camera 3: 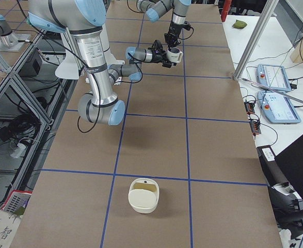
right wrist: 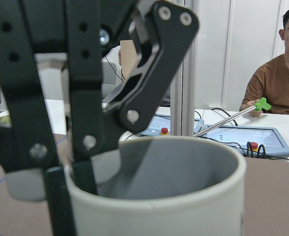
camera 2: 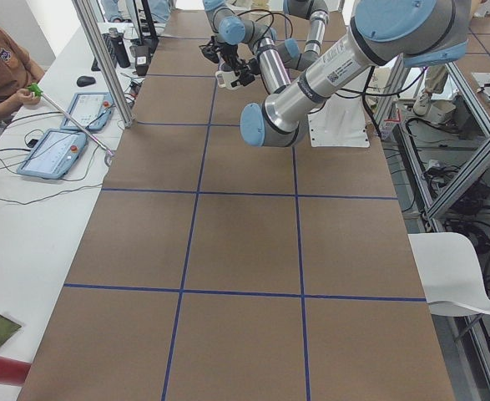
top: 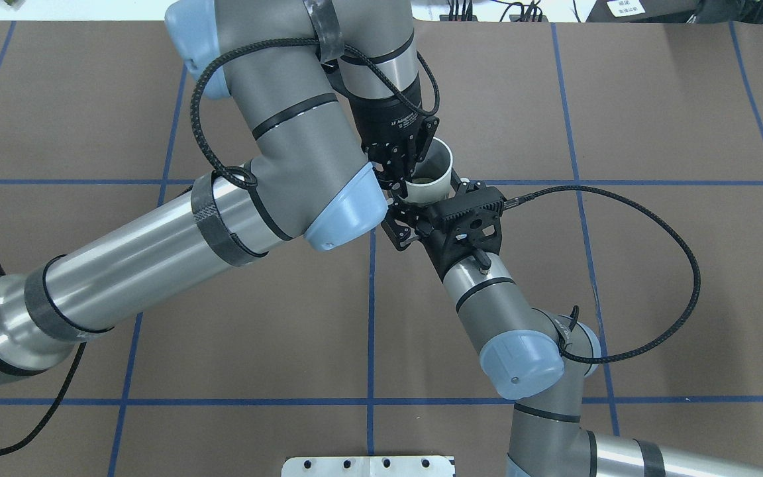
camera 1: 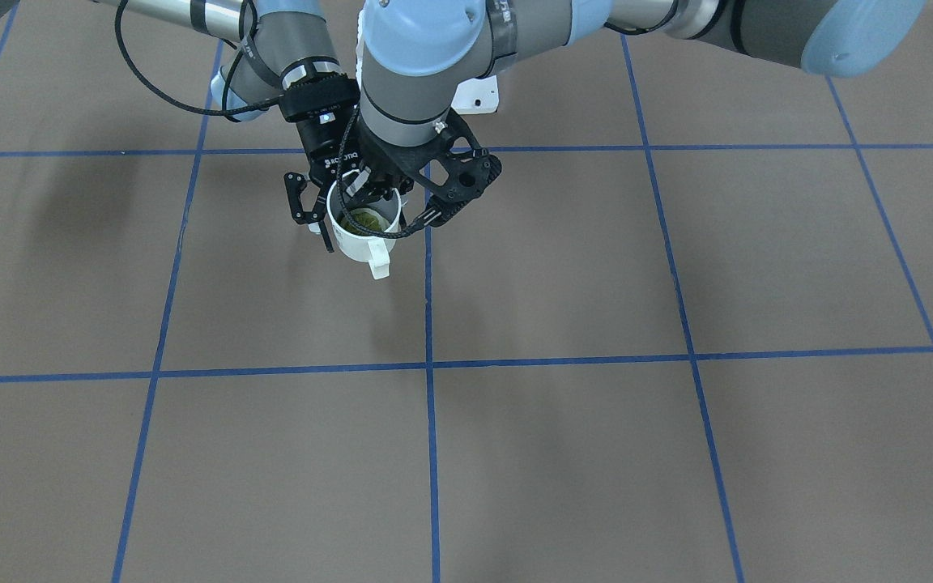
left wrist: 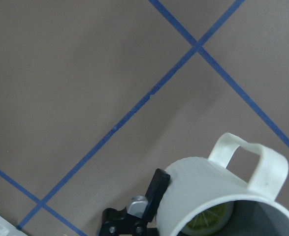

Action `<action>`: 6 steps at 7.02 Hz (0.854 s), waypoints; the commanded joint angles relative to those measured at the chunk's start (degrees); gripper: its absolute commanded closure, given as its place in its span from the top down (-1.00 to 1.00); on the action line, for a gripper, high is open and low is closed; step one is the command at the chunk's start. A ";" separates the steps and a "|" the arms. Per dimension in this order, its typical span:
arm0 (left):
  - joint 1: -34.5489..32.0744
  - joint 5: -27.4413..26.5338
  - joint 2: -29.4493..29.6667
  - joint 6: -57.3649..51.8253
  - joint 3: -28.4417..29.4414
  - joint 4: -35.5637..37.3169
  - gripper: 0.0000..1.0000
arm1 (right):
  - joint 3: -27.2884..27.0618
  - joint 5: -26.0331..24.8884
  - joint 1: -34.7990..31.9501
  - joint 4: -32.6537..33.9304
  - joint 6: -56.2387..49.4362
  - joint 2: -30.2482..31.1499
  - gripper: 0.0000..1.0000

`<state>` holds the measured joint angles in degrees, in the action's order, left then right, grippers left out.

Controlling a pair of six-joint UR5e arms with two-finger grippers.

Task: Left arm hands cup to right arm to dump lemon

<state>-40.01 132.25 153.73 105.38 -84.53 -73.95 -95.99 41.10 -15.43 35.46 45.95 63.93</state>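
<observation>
Cup [camera 1: 353, 243] upright, handle pointing away from the robot, lemon [camera 1: 365, 219] inside; left gripper [top: 406, 173] pinches its rim; right gripper [top: 429, 202] straddles it, closure unclear.

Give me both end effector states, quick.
Left end effector: closed on the cup, at its rim.
Right end effector: around the cup; open or closed cannot be told.
</observation>
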 commanded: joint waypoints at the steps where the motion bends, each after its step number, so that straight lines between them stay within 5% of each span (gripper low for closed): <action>1: 0.11 0.11 0.26 0.00 -0.02 0.03 -1.00 | 0.19 0.12 0.22 -0.04 -0.07 0.05 0.31; 2: 0.11 0.12 0.08 0.00 -0.02 -0.06 -0.23 | 0.19 0.13 0.48 -0.04 -0.07 0.14 -0.11; 3: 0.11 0.03 0.00 -0.17 -0.02 -0.06 0.70 | 0.19 0.13 0.49 -0.13 -0.07 0.14 -0.29; 4: 0.11 -0.06 0.17 -0.17 -0.46 -0.06 1.00 | 0.11 0.13 0.49 -0.21 -0.16 0.14 -0.29; 6: -2.86 0.03 -0.18 -0.17 -5.01 0.03 1.00 | -0.15 0.21 0.22 -0.56 -0.16 0.14 -0.34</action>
<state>-41.05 132.22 153.72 105.21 -87.08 -73.95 -95.95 41.24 -15.01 35.10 45.80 64.07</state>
